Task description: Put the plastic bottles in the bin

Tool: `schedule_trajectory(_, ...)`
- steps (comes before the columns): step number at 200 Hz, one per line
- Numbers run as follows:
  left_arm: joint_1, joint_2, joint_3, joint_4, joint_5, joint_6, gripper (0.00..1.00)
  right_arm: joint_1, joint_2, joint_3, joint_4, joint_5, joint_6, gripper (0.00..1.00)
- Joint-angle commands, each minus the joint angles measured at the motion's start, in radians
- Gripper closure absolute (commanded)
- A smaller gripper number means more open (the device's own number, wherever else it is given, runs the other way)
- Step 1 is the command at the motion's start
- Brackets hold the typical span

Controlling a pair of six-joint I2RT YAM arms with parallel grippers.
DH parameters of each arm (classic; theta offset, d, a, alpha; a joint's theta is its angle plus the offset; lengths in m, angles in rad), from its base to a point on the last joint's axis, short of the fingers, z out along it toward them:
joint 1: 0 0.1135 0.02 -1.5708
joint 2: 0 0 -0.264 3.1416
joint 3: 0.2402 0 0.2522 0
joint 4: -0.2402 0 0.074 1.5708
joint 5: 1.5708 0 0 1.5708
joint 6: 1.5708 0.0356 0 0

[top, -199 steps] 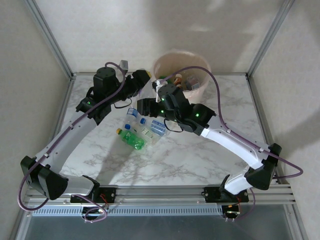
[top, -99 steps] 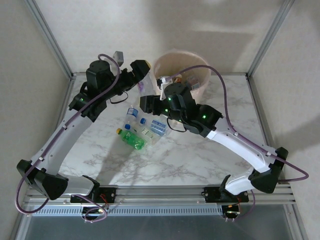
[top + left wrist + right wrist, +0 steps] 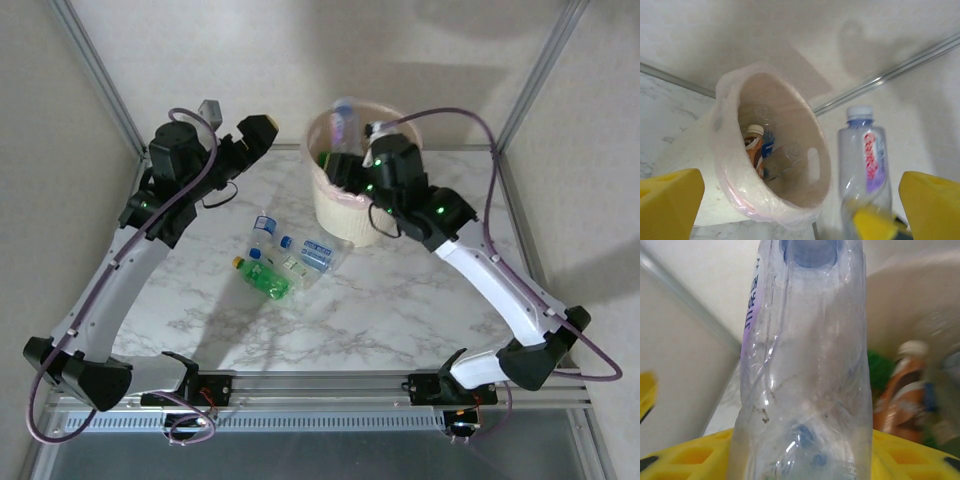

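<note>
Nearest to the arm bases, on the white marbled table (image 3: 400, 300), a small group of plastic bottles (image 3: 285, 258) lay on their sides, to the near left of the bin. One was a green bottle (image 3: 268, 282) with a yellowish cap. The others were clear and a little crumpled, with blue caps and blue labels. They lay touching or just beside each other.

The bin (image 3: 345, 212) stood behind them at the far side of the table. It was round and tapered, wider at the rim, and cream and ribbed on the outside. A thin pinkish bag, wrinkled and half transparent, was folded over its rim. Inside lay an orange-brown bottle (image 3: 754, 146) with a white cap, a clear one beside it, and something green.

The right end effector (image 3: 344, 150) was partly closed on a clear bottle (image 3: 864, 155) and held it upright by the lower body, above the bin. This bottle was thin-walled and dented, with a pale bluish cap and a label in red and violet letters. Small specks sat on its inside wall.

The left end effector (image 3: 254, 130) hung to the left of the bin, its yellow fingers spread fully apart with nothing between them.
</note>
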Motion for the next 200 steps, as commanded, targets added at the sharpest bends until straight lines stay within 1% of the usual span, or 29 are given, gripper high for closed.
schedule_trajectory(1, 0.014, -0.05, -0.024, 0.001, -0.07, 0.045, 0.0, -0.104, 0.026, 0.068, -0.038, 0.012, -0.071, 0.44)
schedule_trajectory(23, 0.02, -0.084, -0.068, -0.007, -0.13, 0.055, 0.0, -0.184, 0.092, 0.121, -0.041, -0.016, -0.12, 0.44)
schedule_trajectory(49, 0.024, -0.131, -0.155, -0.003, -0.191, 0.052, 0.0, -0.225, 0.182, 0.191, -0.058, -0.019, -0.164, 0.41)
schedule_trajectory(58, 0.026, -0.146, -0.183, -0.008, -0.214, 0.058, 0.0, -0.228, 0.2, 0.195, -0.051, -0.009, -0.178, 0.38)
schedule_trajectory(70, 0.031, -0.166, -0.22, -0.014, -0.233, 0.062, 0.0, -0.231, 0.216, 0.197, -0.046, 0.011, -0.189, 0.29)
schedule_trajectory(79, 0.034, -0.181, -0.257, -0.009, -0.239, 0.063, 0.0, -0.236, 0.225, 0.204, -0.046, 0.018, -0.192, 0.24)
schedule_trajectory(92, 0.041, -0.198, -0.307, -0.018, -0.261, 0.042, 0.01, -0.245, 0.235, 0.224, -0.06, 0.02, -0.189, 0.21)
schedule_trajectory(108, 0.063, -0.203, -0.354, -0.037, -0.234, 0.018, 0.01, -0.248, 0.235, 0.246, -0.076, 0.007, -0.181, 0.19)
schedule_trajectory(128, 0.09, -0.2, -0.378, -0.069, -0.192, 0.013, 0.01, -0.242, 0.204, 0.24, -0.077, -0.038, -0.163, 0.19)
schedule_trajectory(138, 0.1, -0.201, -0.384, -0.084, -0.187, 0.018, 0.01, -0.226, 0.177, 0.226, -0.072, -0.063, -0.156, 0.2)
schedule_trajectory(152, 0.114, -0.21, -0.396, -0.107, -0.199, 0.027, 0.0, -0.177, 0.137, 0.202, -0.059, -0.08, -0.16, 0.2)
schedule_trajectory(184, 0.138, -0.213, -0.41, -0.15, -0.208, 0.042, 0.01, -0.026, 0.078, 0.176, -0.063, -0.031, -0.173, 0.21)
schedule_trajectory(200, 0.142, -0.218, -0.413, -0.165, -0.207, 0.046, 0.0, 0.075, 0.063, 0.155, -0.062, -0.001, -0.172, 0.21)
